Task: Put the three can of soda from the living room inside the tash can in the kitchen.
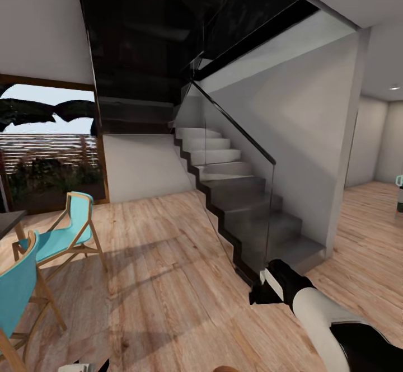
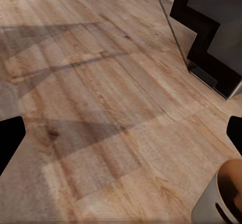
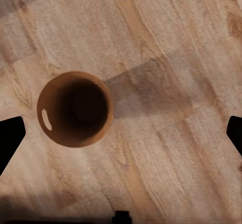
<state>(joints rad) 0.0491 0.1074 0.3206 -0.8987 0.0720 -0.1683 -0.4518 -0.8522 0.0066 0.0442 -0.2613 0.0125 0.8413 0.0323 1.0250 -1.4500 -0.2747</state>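
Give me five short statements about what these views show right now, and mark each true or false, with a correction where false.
1. The trash can stands upright on the wood plank floor. True.
2. A soda can lies inside the trash can. False: its glossy brown inside looks bare.
3. The right gripper has its fingers spread wide with nothing between them. True.
4. Two teal chairs stand to the right of the staircase. False: they stand to its left in the head view.
5. The left gripper is clamped on a can. False: it is open over bare floor.
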